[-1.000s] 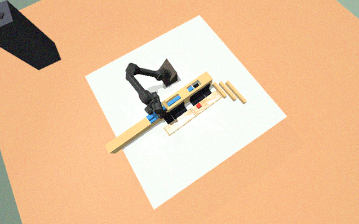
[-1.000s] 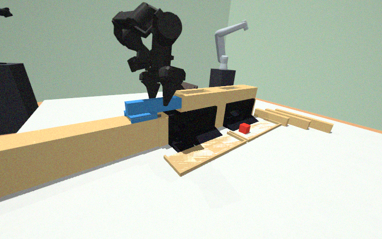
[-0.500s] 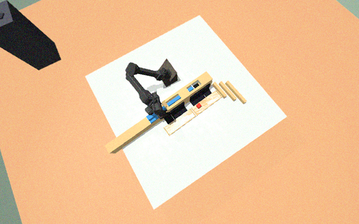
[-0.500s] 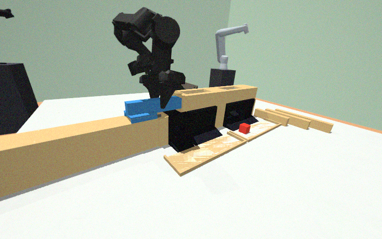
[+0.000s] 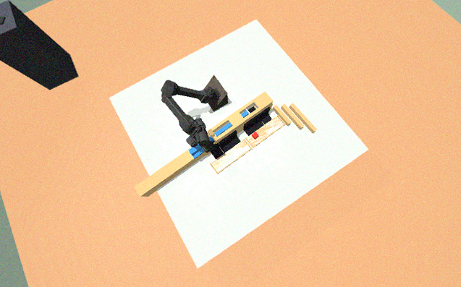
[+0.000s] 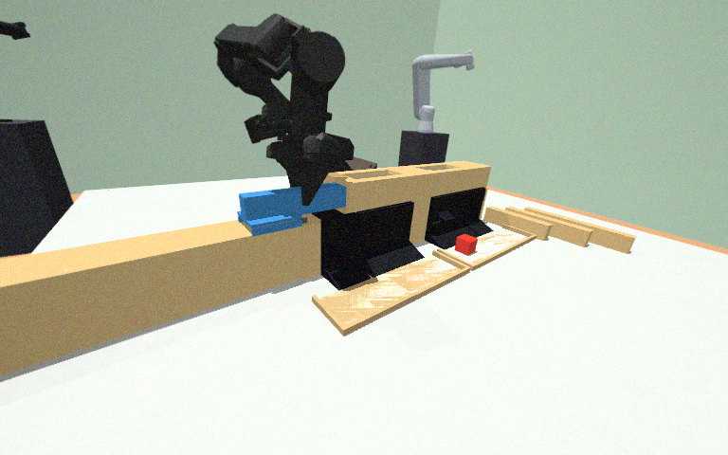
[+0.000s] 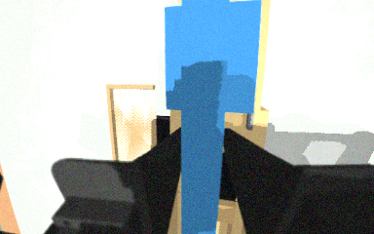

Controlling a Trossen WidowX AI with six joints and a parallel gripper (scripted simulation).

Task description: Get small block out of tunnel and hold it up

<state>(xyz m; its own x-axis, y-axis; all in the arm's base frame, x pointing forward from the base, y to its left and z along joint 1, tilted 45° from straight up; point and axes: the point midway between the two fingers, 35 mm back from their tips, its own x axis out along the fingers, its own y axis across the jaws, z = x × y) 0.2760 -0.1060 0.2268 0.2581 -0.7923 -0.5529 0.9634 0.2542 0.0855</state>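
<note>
The gripper (image 5: 211,149) (image 6: 306,204) (image 7: 204,133) pinches the narrow blue bar (image 5: 210,139) (image 6: 327,198) (image 7: 201,166) from both sides, its fingers pointing down just outside the mouth of the wooden tunnel (image 5: 238,126) (image 6: 391,188). The bar seems to be the handle's shank, and this is a sensible place to take it: slim enough for the fingers to straddle, with the wider blue end piece (image 5: 196,152) (image 6: 271,205) (image 7: 211,49) beside them as a likely stop against slipping. That end piece rests on the long wooden beam (image 5: 169,173) (image 6: 160,273), which lies in line with the tunnel — probably a rail that keeps the handle level as it slides. Blue shows through the tunnel's top openings too, so the sliding part appears to reach well inside. The small red block (image 5: 255,135) (image 6: 465,245) is already out, lying on the shallow tray (image 5: 269,137) (image 6: 504,254) in front of the tunnel's farther dark opening; the sloping black plate (image 6: 472,230) there looks meant to guide it down. Getting it out looks done, then, and lifting remains. Holding the handle no longer seems useful — the next move calls for letting go, rising clear of the bar and reaching for the block, with care not to knock the tray's low rim.
</note>
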